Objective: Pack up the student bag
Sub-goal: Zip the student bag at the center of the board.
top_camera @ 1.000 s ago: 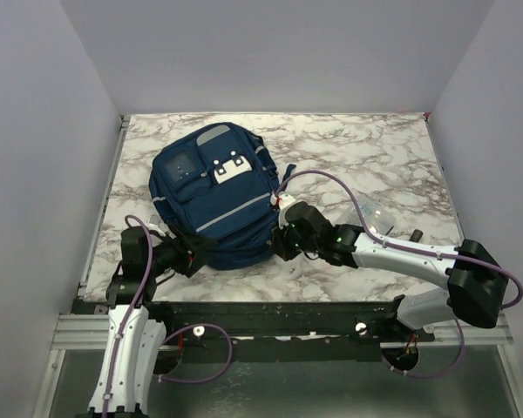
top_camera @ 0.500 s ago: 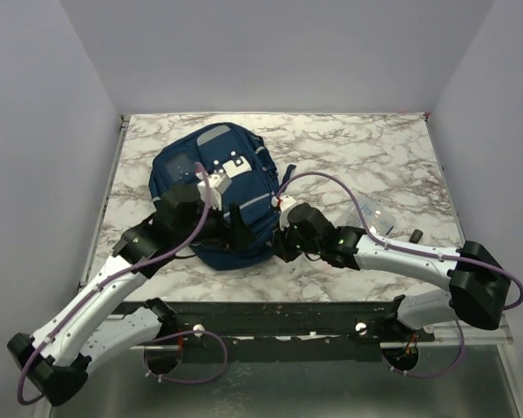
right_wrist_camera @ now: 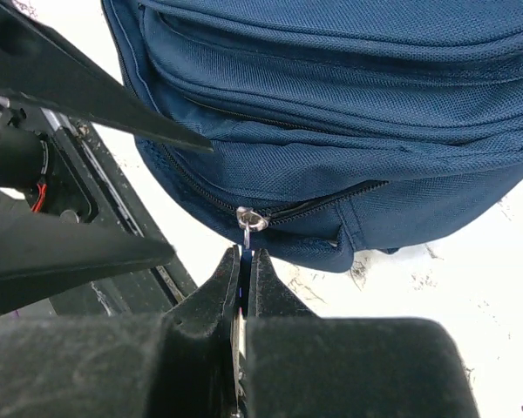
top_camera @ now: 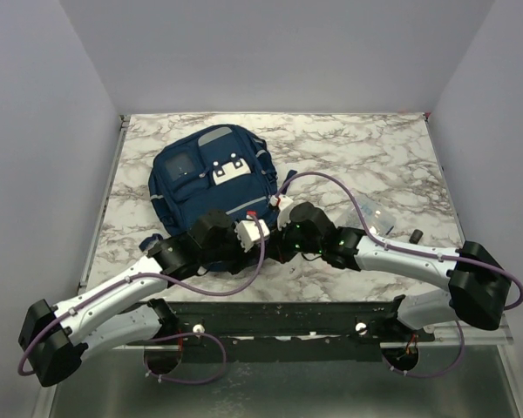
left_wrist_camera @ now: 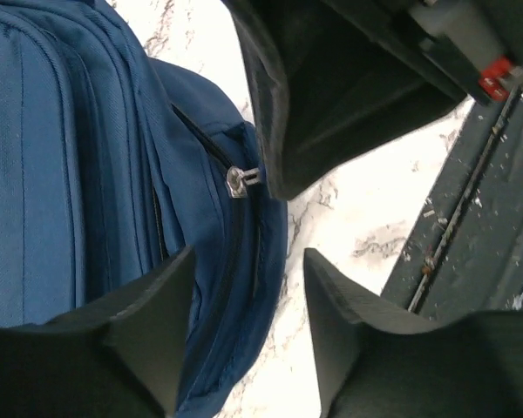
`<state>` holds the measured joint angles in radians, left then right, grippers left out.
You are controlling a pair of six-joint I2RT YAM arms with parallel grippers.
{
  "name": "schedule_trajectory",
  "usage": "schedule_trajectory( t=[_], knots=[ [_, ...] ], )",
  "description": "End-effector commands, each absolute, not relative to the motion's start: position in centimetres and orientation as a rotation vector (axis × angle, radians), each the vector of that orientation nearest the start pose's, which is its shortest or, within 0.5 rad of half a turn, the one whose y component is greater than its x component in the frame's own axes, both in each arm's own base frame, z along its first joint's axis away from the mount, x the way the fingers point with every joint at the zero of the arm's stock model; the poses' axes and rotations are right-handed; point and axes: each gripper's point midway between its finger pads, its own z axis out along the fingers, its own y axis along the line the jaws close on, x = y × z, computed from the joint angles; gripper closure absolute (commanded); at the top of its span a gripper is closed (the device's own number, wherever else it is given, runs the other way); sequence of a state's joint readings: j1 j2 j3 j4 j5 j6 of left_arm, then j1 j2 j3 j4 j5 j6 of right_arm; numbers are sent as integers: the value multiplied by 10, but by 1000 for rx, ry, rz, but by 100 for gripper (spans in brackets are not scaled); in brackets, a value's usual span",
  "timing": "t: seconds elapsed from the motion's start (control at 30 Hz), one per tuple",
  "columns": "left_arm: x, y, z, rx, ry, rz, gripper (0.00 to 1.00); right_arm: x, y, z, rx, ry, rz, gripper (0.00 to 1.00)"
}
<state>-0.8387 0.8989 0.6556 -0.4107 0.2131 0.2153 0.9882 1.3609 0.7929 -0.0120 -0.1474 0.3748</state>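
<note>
The student bag (top_camera: 205,178) lies flat on the marble table, navy with white clips. In the right wrist view its near-edge zipper (right_wrist_camera: 331,202) ends at a metal slider (right_wrist_camera: 251,218), and my right gripper (right_wrist_camera: 247,254) is shut on the pull tab hanging from it. My left gripper (left_wrist_camera: 248,257) is open, reaching in from the left with the bag's near seam (left_wrist_camera: 235,296) and bare marble between its fingers. The same slider (left_wrist_camera: 241,179) shows just ahead of it, against the right gripper's dark body (left_wrist_camera: 349,78). From above, both wrists (top_camera: 251,232) meet at the bag's near right corner.
A clear plastic pouch (top_camera: 370,216) and a small dark object (top_camera: 414,235) lie on the marble to the right of the bag. The black front rail (left_wrist_camera: 471,200) runs close on the near side of both grippers. Grey walls close in the table on three sides.
My left arm swung from the bag's near left corner across the bag's near side to the right gripper, and its jaws narrowed a little. The right gripper stayed shut on the pull.
</note>
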Motion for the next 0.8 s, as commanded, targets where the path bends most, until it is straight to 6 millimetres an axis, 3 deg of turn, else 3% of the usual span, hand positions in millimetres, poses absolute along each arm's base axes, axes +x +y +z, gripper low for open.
schedule_trajectory(
  t=[0.0,0.17,0.47,0.5,0.6,0.67,0.77],
  knots=[
    [193,-233,137,1243,1813,-432,52,171,360,151,-810,2069,1038,99],
    [193,-233,130,1244,1833,-426,60,170,358,153,-810,2059,1043,99],
    [176,-238,118,1349,1857,-471,56,167,362,168,-819,2023,1084,99],
    [179,-237,118,1348,1865,-451,61,167,362,170,-820,2017,1082,99],
    [190,-226,127,1303,1852,-351,93,173,356,169,-809,2022,1025,100],
    [202,-212,137,1244,1819,-248,100,180,350,166,-789,2024,961,100],
    [216,-186,155,1133,1772,-92,100,183,339,164,-798,2019,900,100]
  ],
)
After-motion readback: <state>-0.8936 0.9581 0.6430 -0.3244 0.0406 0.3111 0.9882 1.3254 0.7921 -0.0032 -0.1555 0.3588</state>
